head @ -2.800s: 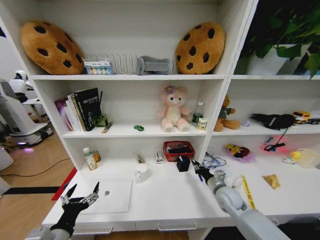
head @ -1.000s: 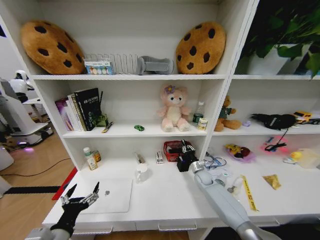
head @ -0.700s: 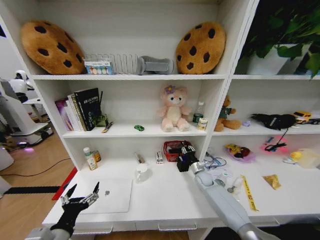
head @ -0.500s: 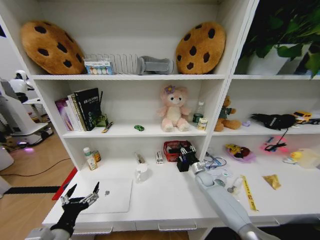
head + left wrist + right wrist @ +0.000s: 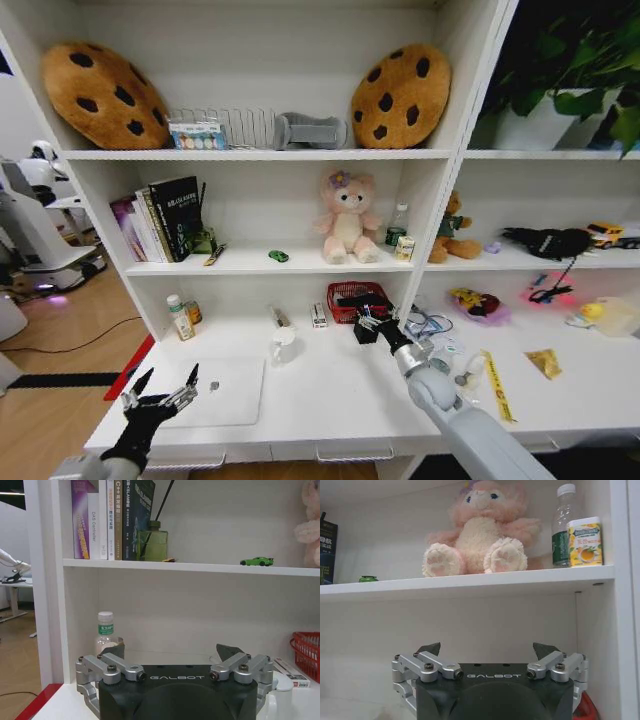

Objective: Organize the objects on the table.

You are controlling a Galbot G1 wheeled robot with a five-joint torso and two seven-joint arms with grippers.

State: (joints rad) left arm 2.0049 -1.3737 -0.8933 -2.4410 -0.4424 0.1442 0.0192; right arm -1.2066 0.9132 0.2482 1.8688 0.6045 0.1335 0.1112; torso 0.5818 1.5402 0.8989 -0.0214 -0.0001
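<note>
Evidently the right pincer (image 5: pixel 366 324) hangs just in front of the red wire basket (image 5: pixel 352 292) and over the small black box (image 5: pixel 365 332) at the back of the long white counter (image 5: pixel 340 390). Its fingers are spread apart with nothing between them, as the right wrist view also shows. The step in hand looks like a retreat from the basket area or a search for the next loose item; which, I cannot tell.

The left pincer (image 5: pixel 160 396) waits well above the near left corner of the counter, fingers likewise splayed and empty, just beside the thin silver-white laptop (image 5: pixel 222 388), which lies flat and closed. The tiny green toy car (image 5: pixel 278 256) sits on the middle shelf, near the pink plush bear (image 5: pixel 346 216), apart from both arms. A white mug (image 5: pixel 284 344) stands between the laptop and the basket.

To do this well, the right arm should keep its fingers wide and lift clear of the basket rim and the black box before swinging sideways. Tangled cables (image 5: pixel 430 322) lie just to its right, so that route risks a snag.
</note>
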